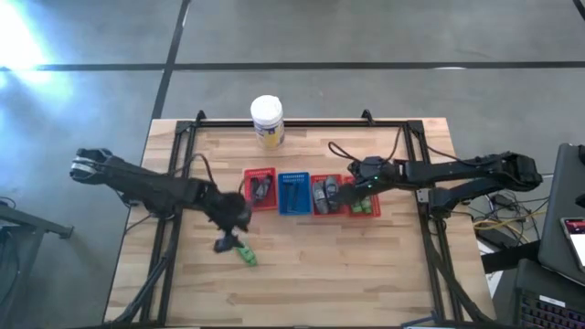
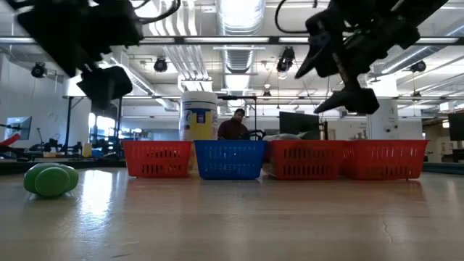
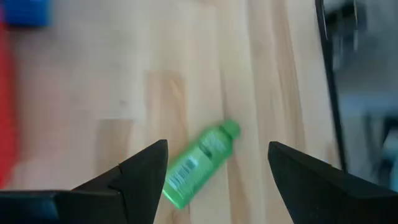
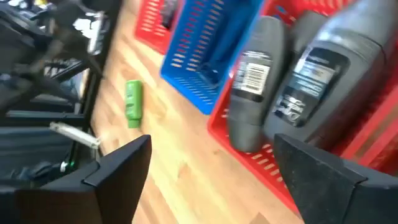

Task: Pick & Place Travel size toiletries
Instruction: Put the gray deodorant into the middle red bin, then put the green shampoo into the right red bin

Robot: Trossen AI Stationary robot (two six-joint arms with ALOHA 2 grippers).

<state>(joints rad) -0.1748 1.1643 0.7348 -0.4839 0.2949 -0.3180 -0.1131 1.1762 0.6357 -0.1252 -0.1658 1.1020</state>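
One green travel tube (image 3: 199, 163) lies flat on the bare wood, also visible in the high view (image 1: 245, 256) and the low view (image 2: 51, 180). My left gripper (image 3: 217, 146) hovers open above it, fingers either side, touching nothing; it shows in the high view (image 1: 227, 239). Two grey tubes (image 4: 252, 81) lie in a red basket (image 4: 236, 146). My right gripper (image 4: 212, 140) hangs open above the right-hand red baskets (image 1: 352, 192), holding nothing. More dark tubes rest in the left red basket (image 1: 260, 189), and green ones in the rightmost red basket (image 1: 366, 206).
Four mesh baskets stand in a row mid-table: red (image 1: 249, 174), blue (image 1: 294, 194), red (image 1: 316, 208), red (image 1: 376, 214). A white jar with a yellow label (image 1: 267, 121) stands near the far edge. Bare wood lies along the near side. A person (image 2: 235, 127) sits beyond the table.
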